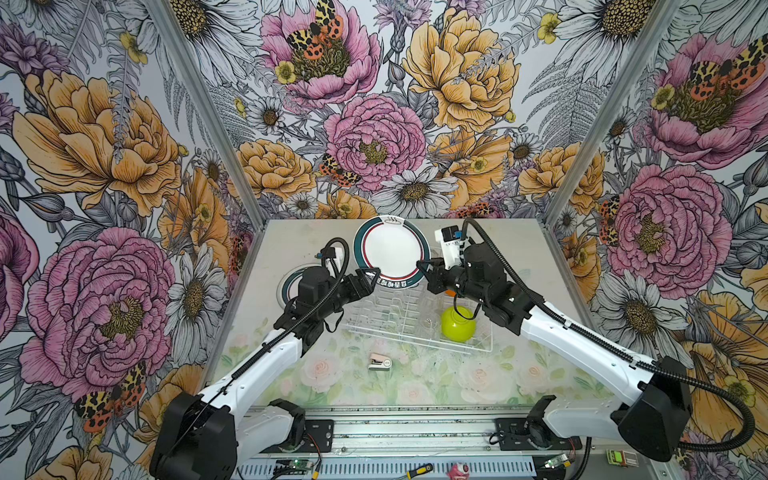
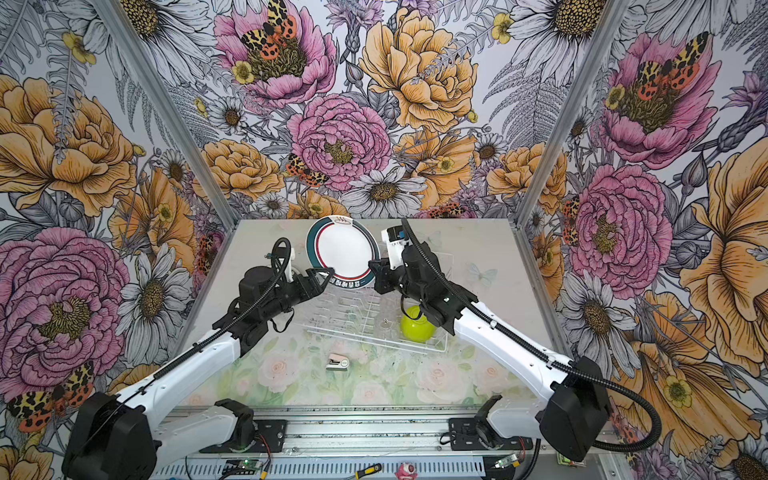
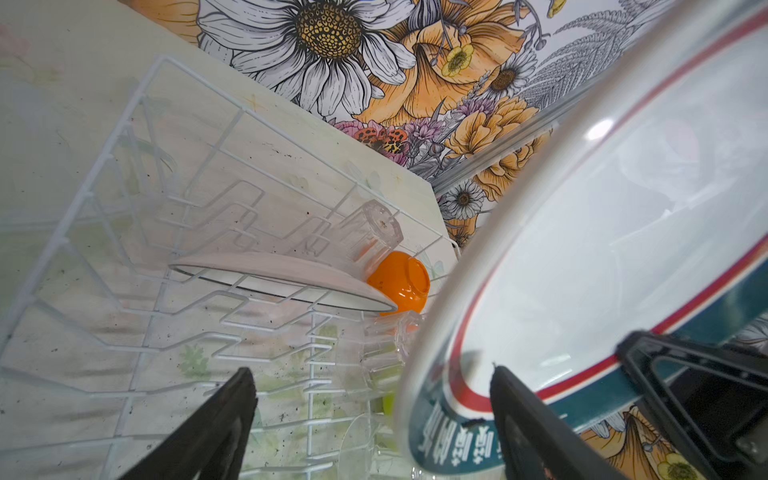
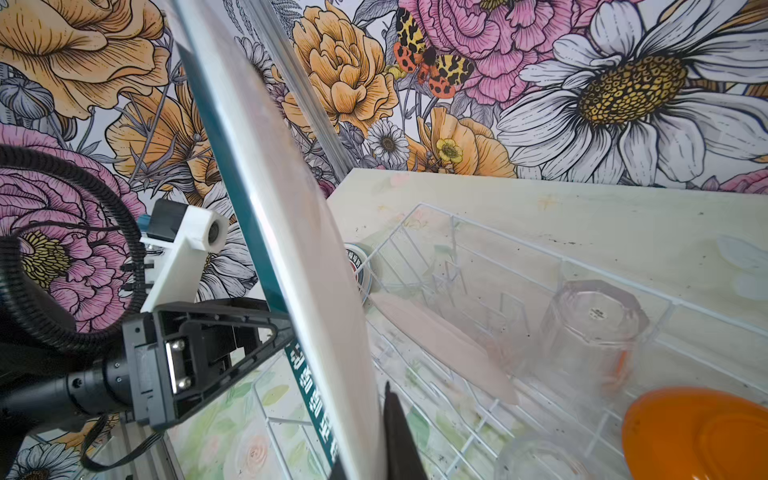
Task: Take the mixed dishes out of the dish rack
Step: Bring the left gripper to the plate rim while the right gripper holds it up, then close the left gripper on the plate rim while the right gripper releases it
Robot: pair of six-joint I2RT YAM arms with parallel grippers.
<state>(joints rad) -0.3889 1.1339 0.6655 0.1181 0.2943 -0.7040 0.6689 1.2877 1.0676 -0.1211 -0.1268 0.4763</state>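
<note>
One teal-rimmed plate (image 1: 390, 249) hung upright over the twelve-o'clock edge of the dish rack (image 1: 386, 320): right gripper (image 1: 424, 267) clamped its four-o'clock rim; left gripper (image 1: 373, 275) straddled seven o'clock, jaws wide, seemingly not touching.

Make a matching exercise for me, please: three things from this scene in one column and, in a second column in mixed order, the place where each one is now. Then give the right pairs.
Things
1. lime-green round bowl
2. small pink-white stapler-like object
3. round white plate with a teal rim

Places
A. held upright over the white wire dish rack, its rim in the right gripper
B. inside the dish rack, at its right end
C. on the table, in front of the rack

Pairs: 1-B; 2-C; 3-A
</note>
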